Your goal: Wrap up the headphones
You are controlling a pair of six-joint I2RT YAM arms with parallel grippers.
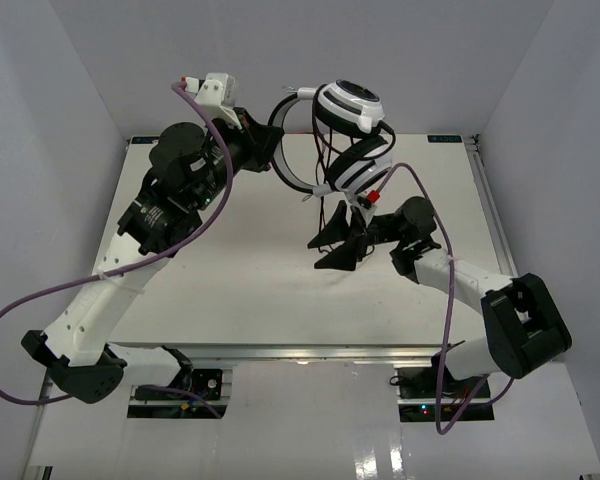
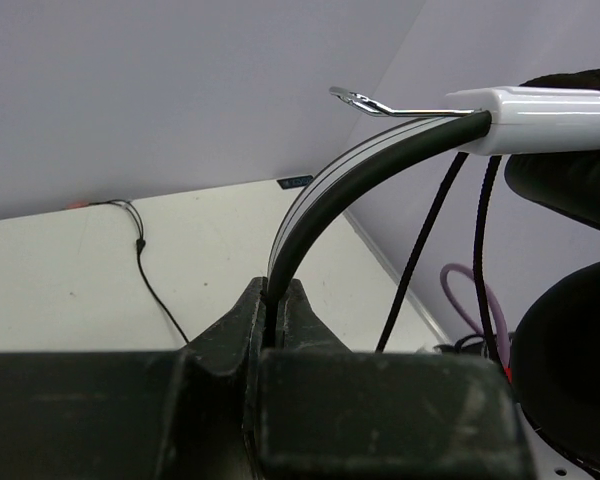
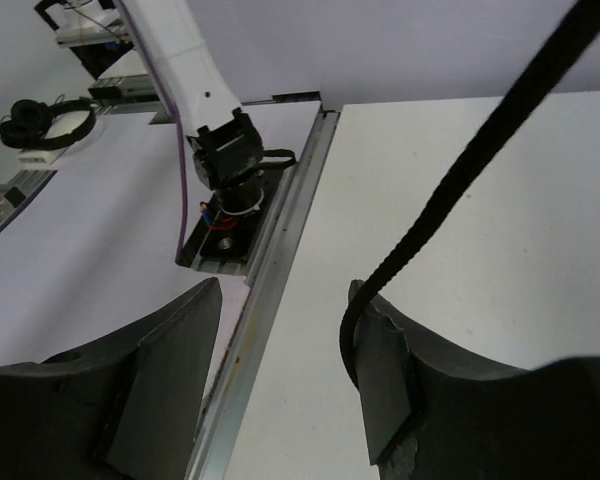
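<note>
1. Clamping the thin headband [image 2: 310,205], the left gripper [image 2: 275,305] holds the headphones [image 1: 352,118] aloft at the upper centre of the top view, probably so the cord [image 2: 420,250] hangs free for winding.
2. The right gripper [image 3: 280,310] has its jaws apart; the cord only leans against one finger.
3. Below lies a white table [image 1: 240,280], between plain grey walls [image 1: 80,70].

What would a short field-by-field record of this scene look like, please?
headphones: held up off the table
left gripper: shut on the headband
right gripper: open, gripping nothing
cord: hangs from the headphones, lies against one finger of the right gripper
</note>
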